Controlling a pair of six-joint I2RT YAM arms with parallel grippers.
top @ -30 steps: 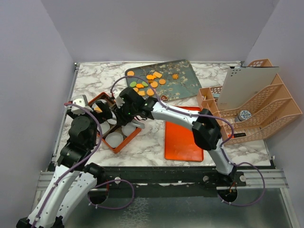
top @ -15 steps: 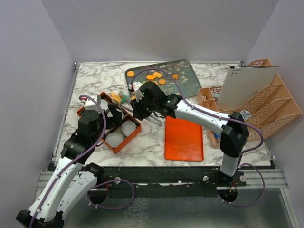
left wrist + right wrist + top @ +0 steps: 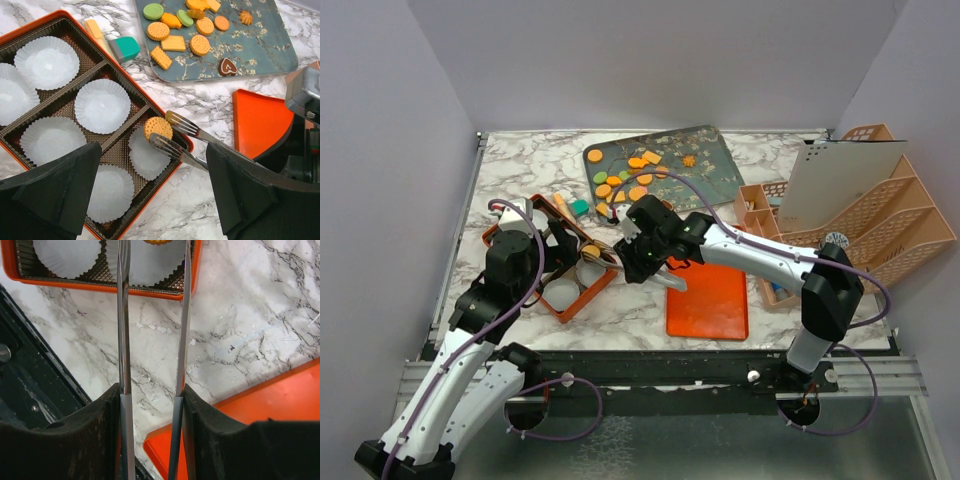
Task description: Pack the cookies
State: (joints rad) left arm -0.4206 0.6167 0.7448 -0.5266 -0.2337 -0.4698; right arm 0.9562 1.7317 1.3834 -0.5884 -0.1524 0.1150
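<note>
Several cookies (image 3: 630, 178) lie on a dark floral tray (image 3: 705, 165) at the back. My right gripper (image 3: 151, 390) is shut on metal tongs (image 3: 123, 315), which pinch one round orange cookie (image 3: 158, 128) over a paper cup (image 3: 150, 157) at the near right corner of the orange box (image 3: 60, 12). In the top view the held cookie (image 3: 590, 250) sits at the box's right edge (image 3: 610, 272). My left gripper (image 3: 154, 150) hangs open above the box, holding nothing. The other white cups (image 3: 47, 62) hold nothing.
An orange lid (image 3: 708, 295) lies right of the box. A teal block (image 3: 125, 48) and a yellow stick (image 3: 94, 30) rest between box and tray. A peach file rack (image 3: 860, 235) with a white board stands at the right.
The right arm has swung from the box's far side toward the near right, and the tongs now hold a cookie over the box's corner cup. The left gripper shifted slightly.
</note>
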